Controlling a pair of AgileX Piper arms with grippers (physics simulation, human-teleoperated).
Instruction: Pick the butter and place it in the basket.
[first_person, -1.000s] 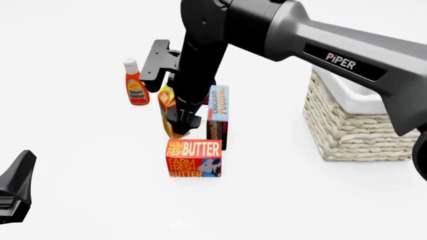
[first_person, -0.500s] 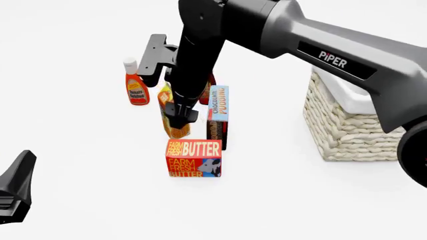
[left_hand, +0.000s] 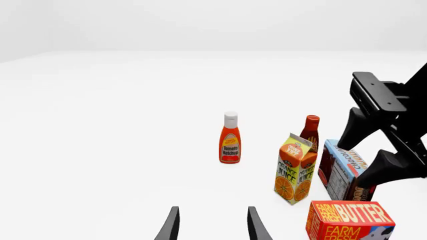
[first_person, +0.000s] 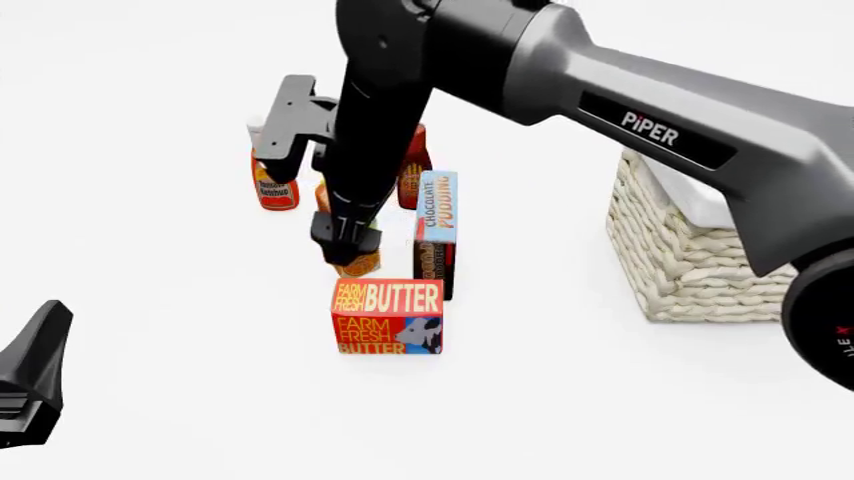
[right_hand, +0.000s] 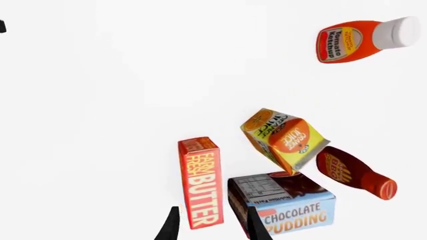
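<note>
**Lining up over the butter**

My right gripper (first_person: 344, 250) hangs fingers-down with its jaws parted and nothing held, above and just behind the butter (first_person: 388, 316). The butter stands upright on the table, just in front of the pudding box (first_person: 435, 233), with its long side running left to right. My right arm is nearer; the left gripper (left_hand: 210, 225) waits released, well off to the butter's left. Since a second ago my right gripper has swung leftward. The basket (first_person: 681, 255) sits well right of the butter.

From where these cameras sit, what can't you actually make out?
- Orange juice carton, front view: mostly hidden behind the right arm.
- Ketchup bottle, front view: part of its body is covered by the right pincer.
- Basket, front view: its inside is hidden by the arm.
- Butter, left wrist view: cut off by the frame edge.
</note>
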